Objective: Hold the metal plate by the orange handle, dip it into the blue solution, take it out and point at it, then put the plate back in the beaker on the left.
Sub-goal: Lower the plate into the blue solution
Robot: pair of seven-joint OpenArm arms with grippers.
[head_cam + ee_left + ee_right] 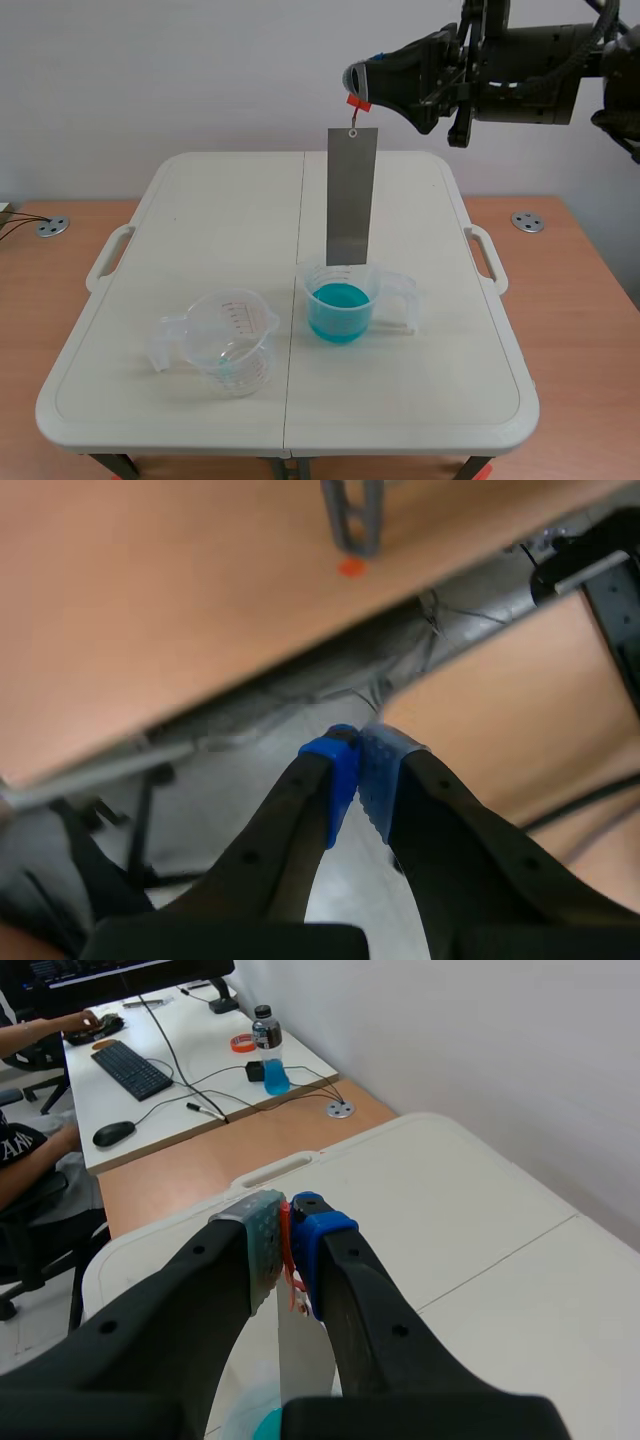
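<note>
Upper right, the right gripper (356,82) pinches the small orange handle (358,101). The long grey metal plate (351,195) hangs vertical, its lower edge just over the central clear beaker of blue solution (372,300). The left gripper (358,775) is closed and empty.

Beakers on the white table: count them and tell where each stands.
2. The left beaker stands left of the seam in the table; the beaker of blue solution stands right of it, below the hanging metal plate. None seems hidden.

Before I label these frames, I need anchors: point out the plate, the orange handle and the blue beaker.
plate (351,195), scene view, middle of its face.
handle (358,101), scene view, orange tab above the plate.
blue beaker (338,325), scene view, front wall.
</note>
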